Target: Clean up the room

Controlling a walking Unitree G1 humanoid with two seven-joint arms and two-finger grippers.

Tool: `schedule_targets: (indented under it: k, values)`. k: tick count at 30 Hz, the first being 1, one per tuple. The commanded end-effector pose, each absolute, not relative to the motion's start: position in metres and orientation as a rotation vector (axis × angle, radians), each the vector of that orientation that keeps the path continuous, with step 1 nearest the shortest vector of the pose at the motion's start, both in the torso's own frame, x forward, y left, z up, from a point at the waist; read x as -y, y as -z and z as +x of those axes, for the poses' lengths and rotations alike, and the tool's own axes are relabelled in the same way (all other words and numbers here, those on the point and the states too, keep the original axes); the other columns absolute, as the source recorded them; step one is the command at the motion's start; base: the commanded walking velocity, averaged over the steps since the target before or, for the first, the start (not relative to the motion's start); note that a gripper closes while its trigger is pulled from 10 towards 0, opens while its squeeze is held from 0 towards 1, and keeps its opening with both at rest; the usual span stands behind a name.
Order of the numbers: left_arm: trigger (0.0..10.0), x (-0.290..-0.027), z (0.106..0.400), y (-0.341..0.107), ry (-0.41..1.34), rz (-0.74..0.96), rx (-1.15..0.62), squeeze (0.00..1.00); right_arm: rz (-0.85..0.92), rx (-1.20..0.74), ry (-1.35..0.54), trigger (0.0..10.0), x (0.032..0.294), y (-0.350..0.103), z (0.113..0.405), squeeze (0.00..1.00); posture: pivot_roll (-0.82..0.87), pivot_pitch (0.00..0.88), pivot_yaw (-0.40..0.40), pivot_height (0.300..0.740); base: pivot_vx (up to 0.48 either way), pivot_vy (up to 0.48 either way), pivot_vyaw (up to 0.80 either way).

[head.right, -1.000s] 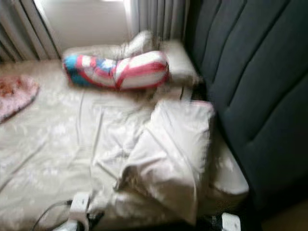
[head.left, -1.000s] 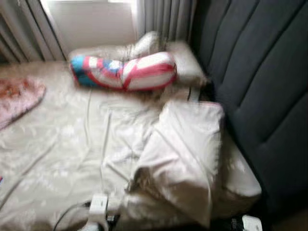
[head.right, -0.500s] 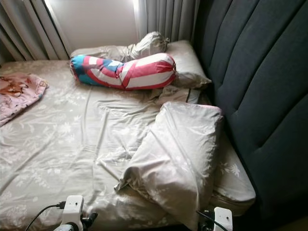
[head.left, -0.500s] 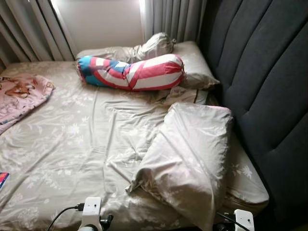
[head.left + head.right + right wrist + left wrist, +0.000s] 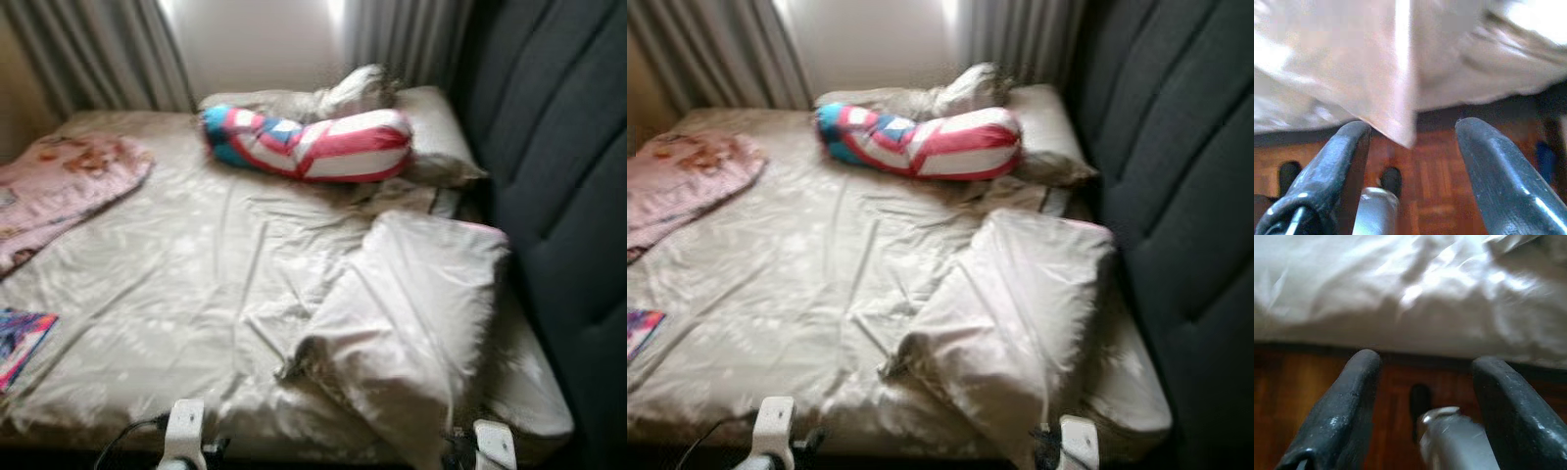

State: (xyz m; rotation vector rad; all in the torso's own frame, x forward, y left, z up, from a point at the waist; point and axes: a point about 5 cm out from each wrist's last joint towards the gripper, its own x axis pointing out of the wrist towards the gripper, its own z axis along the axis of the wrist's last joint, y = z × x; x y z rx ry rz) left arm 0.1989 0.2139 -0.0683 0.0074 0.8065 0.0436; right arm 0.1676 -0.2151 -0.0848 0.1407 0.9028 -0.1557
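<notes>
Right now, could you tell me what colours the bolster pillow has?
The bolster pillow is red-and-white striped with a blue end, clearest in the right eye view.

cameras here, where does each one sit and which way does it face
Left eye view and right eye view: on the head, facing forward and down at the bed, striped bolster, pillow and headboard.
Left wrist view: on the left arm, along the open left end effector toward the bed edge and wood floor.
Right wrist view: same for the open right end effector, pillow corner above.
Shared: sheet and floor.
</notes>
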Motion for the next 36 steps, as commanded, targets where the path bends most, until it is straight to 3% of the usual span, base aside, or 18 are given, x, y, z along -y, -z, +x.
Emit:
schedule_targets:
  k: [1,12,36]
  values:
    - [10.0,-0.2124,0.1997,0.0686,-0.043,0.005,-0.814,0.00,0.132,-0.930,0.175,10.0,0.2185,0.0884,0.1578,0.00,-0.03,0.000,-0.016,0.740,0.000,0.000,0.00]
    - [10.0,-0.2121,0.2003,0.0682,-0.044,0.006,-0.810,0.00,0.145,-0.921,0.197,10.0,0.2193,0.0882,0.1579,0.00,-0.03,0.000,-0.016,0.740,0.000,0.000,0.00]
    - [10.0,-0.2135,0.2009,0.0671,-0.036,0.020,-0.796,0.00,0.164,-0.888,0.233,10.0,0.2189,0.0872,0.1588,0.00,-0.04,0.000,-0.011,0.740,0.290,0.000,0.00]
